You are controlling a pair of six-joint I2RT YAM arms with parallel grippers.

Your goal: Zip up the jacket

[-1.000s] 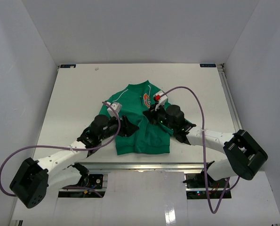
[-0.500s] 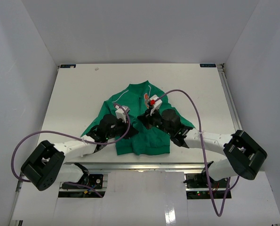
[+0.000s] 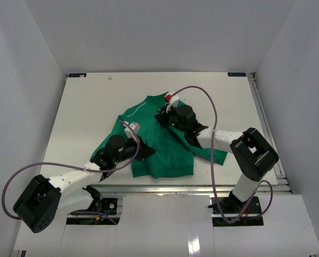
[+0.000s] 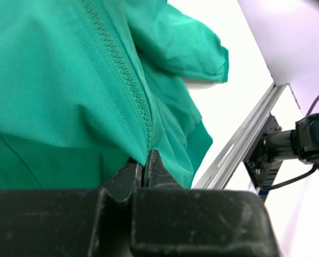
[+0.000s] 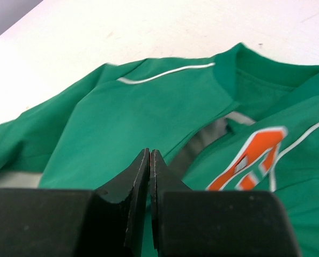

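The jacket lies chest-up mid-counter, collar toward the far edge. Its zipper looks meshed down to the hem, where the left pincer is clenched on the fabric. The right pincer, tips pressed together, sits beside the orange emblem, below the open neck gap. Whether it holds the pull is hidden. The closing draw seems nearly finished. Next calls for a short, straight pull toward the collar against the left's anchor.

Both arms are white with black joints, purple cables and scuffed black pincer fingers
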